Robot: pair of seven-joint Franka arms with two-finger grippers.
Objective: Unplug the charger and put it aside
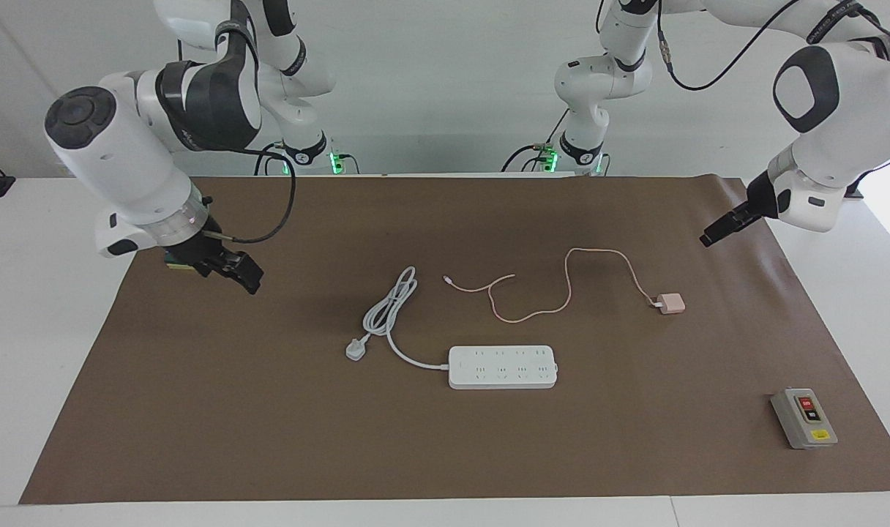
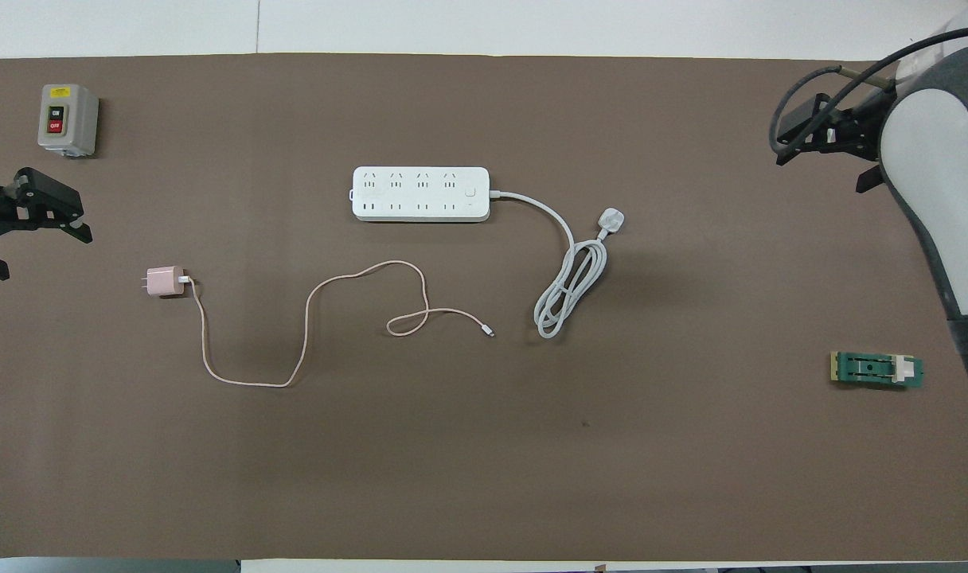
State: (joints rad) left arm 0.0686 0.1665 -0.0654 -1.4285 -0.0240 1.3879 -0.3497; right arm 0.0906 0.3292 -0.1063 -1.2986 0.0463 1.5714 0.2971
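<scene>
The pale-pink charger cube (image 1: 670, 303) (image 2: 164, 281) lies on the brown mat, apart from the white power strip (image 1: 502, 366) (image 2: 420, 193), nearer to the robots and toward the left arm's end. Its thin pink cable (image 1: 566, 293) (image 2: 309, 302) loops across the mat to a small loose connector (image 1: 447, 278) (image 2: 490, 332). No plug sits in the strip's sockets. My left gripper (image 1: 708, 238) (image 2: 44, 255) hangs open and empty over the mat's edge, beside the charger. My right gripper (image 1: 251, 282) (image 2: 820, 175) hangs open and empty over the right arm's end of the mat.
The strip's thick white cord (image 1: 390, 307) (image 2: 567, 290) lies coiled beside it, ending in a white plug (image 1: 355, 349) (image 2: 610, 218). A grey switch box (image 1: 804, 417) (image 2: 68, 119) stands at the left arm's end. A small green part (image 2: 876, 370) lies at the right arm's end.
</scene>
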